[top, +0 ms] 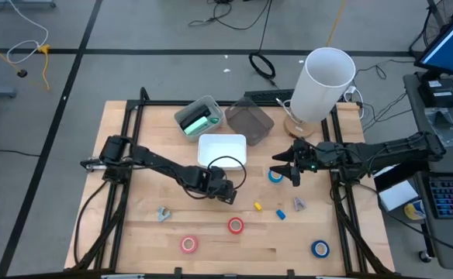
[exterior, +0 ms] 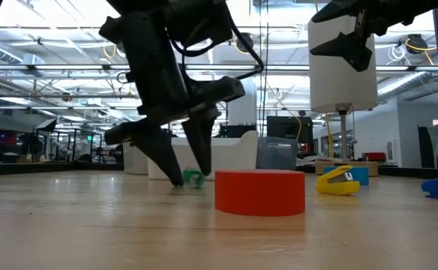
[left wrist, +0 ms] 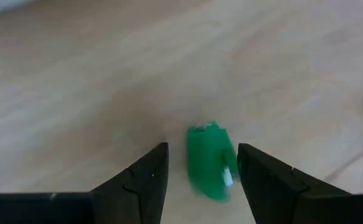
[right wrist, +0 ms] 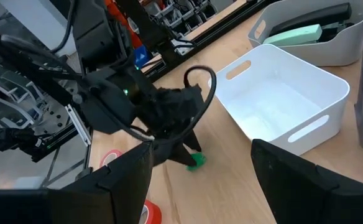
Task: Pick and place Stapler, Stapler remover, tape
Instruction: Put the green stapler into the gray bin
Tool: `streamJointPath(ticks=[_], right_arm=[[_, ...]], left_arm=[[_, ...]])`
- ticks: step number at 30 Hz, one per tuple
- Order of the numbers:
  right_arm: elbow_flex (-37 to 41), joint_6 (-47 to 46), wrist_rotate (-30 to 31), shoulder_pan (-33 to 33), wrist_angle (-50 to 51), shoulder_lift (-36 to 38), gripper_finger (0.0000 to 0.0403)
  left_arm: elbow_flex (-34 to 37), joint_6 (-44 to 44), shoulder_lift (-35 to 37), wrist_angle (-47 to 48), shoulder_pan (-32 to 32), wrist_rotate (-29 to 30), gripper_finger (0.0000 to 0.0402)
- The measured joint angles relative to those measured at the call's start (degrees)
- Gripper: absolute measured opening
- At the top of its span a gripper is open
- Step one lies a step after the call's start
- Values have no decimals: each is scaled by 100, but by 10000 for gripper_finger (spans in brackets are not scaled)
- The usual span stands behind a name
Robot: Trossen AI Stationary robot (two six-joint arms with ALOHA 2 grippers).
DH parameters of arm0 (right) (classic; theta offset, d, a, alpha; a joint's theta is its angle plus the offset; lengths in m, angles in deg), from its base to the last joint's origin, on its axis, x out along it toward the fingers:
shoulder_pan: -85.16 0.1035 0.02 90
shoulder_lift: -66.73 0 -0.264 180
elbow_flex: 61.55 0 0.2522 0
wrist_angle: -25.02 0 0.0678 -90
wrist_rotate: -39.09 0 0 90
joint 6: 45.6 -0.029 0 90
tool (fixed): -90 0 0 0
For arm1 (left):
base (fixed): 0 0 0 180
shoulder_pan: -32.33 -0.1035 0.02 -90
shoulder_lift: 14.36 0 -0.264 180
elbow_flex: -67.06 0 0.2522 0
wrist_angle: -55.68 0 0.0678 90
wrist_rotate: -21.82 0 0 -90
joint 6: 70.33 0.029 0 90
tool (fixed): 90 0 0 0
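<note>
The left gripper [top: 228,195] is bent down low over the table [top: 133,232], fingers spread apart around a small green stapler remover [left wrist: 207,160] that lies on the wood, not yet squeezed. The right gripper [top: 282,167] hangs above a blue tape [top: 276,176], spread and holding nothing. A red tape [top: 235,225] lies nearby.

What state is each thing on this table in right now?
Left gripper: open, straddling the green staple remover.
Right gripper: open, empty, raised.
White bin: empty.
Grey bin: holds a mint stapler.
Red tape roll: flat on table.
</note>
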Motion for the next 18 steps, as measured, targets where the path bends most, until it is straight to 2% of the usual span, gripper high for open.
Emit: streamJointPath(ticks=[10, 13, 18], right_arm=[[0, -15, 0, 2, -19, 0, 263], [0, -17, 0, 2, -21, 0, 263], [0, -20, 0, 2, -19, 0, 263]], left_arm=[[-30, -162, -295, 141, 18, -226, 187], [-25, -156, -306, 237, 23, -226, 166], [-12, -88, -308, 299, 69, -217, 106]])
